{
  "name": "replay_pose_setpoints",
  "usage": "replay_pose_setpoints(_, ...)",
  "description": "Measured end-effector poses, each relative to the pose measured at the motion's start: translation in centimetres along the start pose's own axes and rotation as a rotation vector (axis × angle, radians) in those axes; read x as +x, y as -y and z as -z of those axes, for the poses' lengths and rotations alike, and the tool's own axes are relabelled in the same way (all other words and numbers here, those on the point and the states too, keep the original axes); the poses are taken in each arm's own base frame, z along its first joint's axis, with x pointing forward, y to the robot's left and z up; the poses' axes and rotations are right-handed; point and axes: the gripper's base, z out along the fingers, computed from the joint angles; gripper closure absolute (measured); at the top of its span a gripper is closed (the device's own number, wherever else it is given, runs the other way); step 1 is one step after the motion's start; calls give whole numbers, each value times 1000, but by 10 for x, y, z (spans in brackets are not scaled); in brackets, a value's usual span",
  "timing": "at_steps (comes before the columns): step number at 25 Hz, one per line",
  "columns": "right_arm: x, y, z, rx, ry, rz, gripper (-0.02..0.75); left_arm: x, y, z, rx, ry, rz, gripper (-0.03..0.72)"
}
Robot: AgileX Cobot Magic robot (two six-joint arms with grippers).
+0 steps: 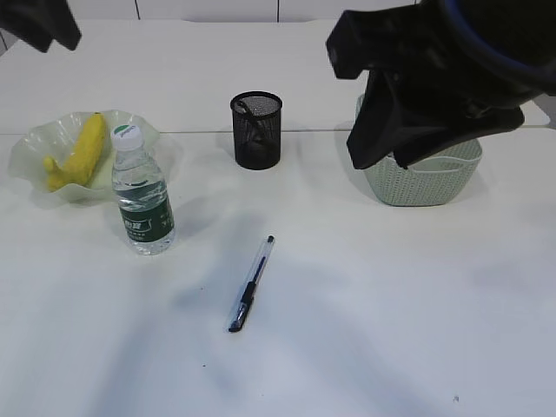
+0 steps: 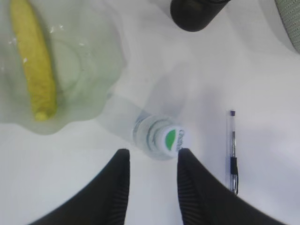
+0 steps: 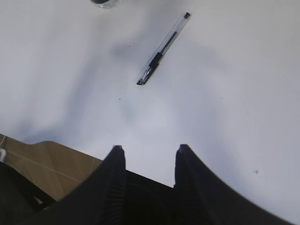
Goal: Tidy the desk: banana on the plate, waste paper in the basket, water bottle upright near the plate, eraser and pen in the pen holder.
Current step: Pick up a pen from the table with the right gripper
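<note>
A yellow banana [image 1: 80, 156] with a slightly rough skin lies in a translucent pale-green plate with a wavy glass-like rim [image 1: 26, 143], at the left of the white table [image 1: 391, 304]. Just in front of the plate, at its right side, a clear plastic water bottle with a white cap and a dark green label [image 1: 142, 193] stands upright; its cap carries a green leaf mark in the left wrist view. Behind the middle of the table stands a black wire-mesh pen holder of round shape [image 1: 256, 130], and some dark thing is inside it, too unclear to name. A slim transparent pen with a black grip and black cap ends [image 1: 251, 284] lies flat on the open table, in front of the holder and to the right of the bottle, well apart from both. At the right is a pale grey-green plastic basket with a woven pattern [image 1: 434, 178], partly hidden by the black arm of the robot.

The left gripper [image 2: 151, 157] hangs above the bottle cap; its two black ribbed fingers [image 2: 119, 176] stand apart and nothing is between them, the cap being just beyond the tips. The right gripper [image 3: 147, 150] is high over the bare table near the front edge, its ribbed jaws also apart and empty, with the pen lying further out.
</note>
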Motion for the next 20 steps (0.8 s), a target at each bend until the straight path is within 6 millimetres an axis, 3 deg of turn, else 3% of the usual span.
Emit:
replay_pose_setpoints(7, -1, -1, -4, 0, -10, -49, 468, 36, -37, 37, -85, 16, 115, 449)
replay_pose_setpoints(13, -7, -6, -33, -21, -107, -85, 468, 77, -46, 62, -177, 29, 118, 447)
replay_pose_setpoints(20, -13, -9, -72, -11, -209, -110, 469, 133, -48, 60, -228, 4, 124, 367)
